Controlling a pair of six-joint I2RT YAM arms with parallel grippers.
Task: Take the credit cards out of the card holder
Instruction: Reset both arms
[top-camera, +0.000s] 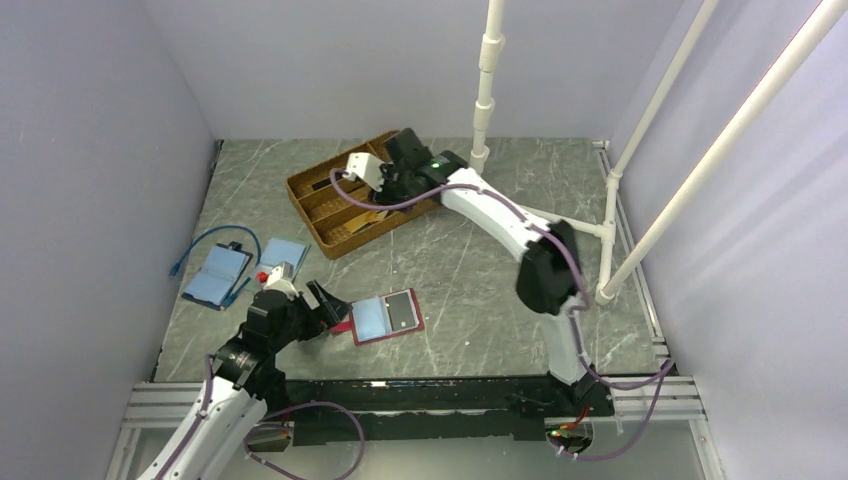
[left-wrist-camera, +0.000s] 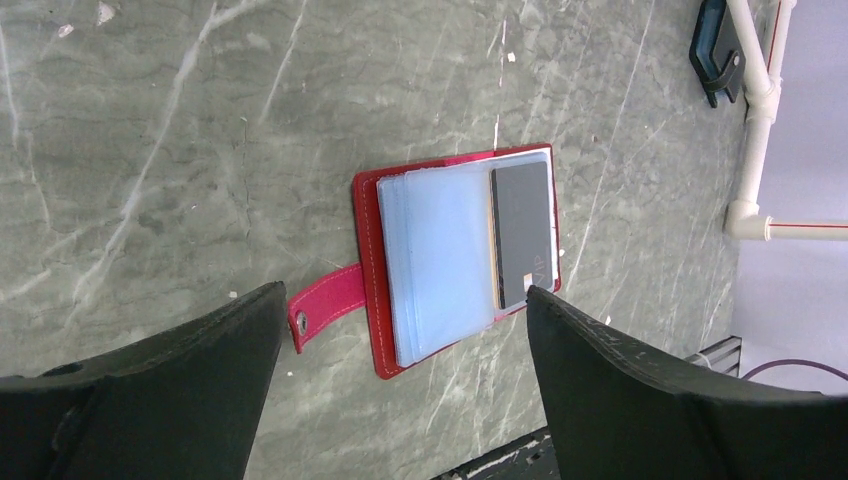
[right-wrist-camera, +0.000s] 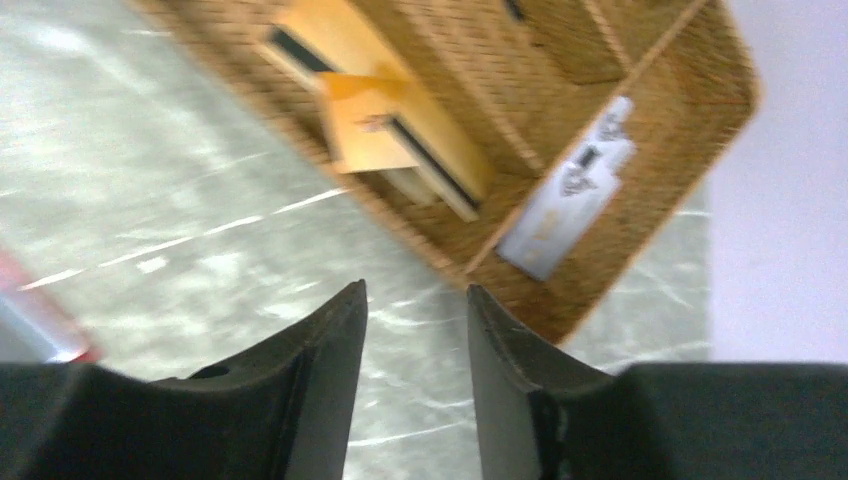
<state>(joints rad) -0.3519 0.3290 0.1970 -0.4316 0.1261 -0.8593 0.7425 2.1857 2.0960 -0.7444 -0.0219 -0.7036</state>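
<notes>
The card holder (left-wrist-camera: 455, 255) was found lying open and flat on the worktop (left-wrist-camera: 180, 140), lining upward, with its snap tab (left-wrist-camera: 325, 305) pointing toward the left arm. A dark grey card (left-wrist-camera: 522, 235) was seen tucked in the clear sleeves (left-wrist-camera: 435, 260) at the edge farthest from that tab. The left fingers (left-wrist-camera: 200, 370) were spread wide with nothing between them, held just beside the holder's tab end. The right fingers (right-wrist-camera: 320, 370) were parted a little and empty over the wicker tray (top-camera: 335, 158), where a gold card (right-wrist-camera: 370, 130) and a silver card (right-wrist-camera: 570, 200) lay. The step in hand was judged to be drawing out the dark card. To do that well, the holder would be steadied by its red cover or tab so that it could not slide. The card would be caught by an exposed edge only, never together with the sleeve, and pulled along the sleeve's length, not lifted. Which side the sleeve opened on could not be told, so this would be checked first. A thin, slippery card would be gripped squarely, since a corner pinch might let it twist free.
</notes>
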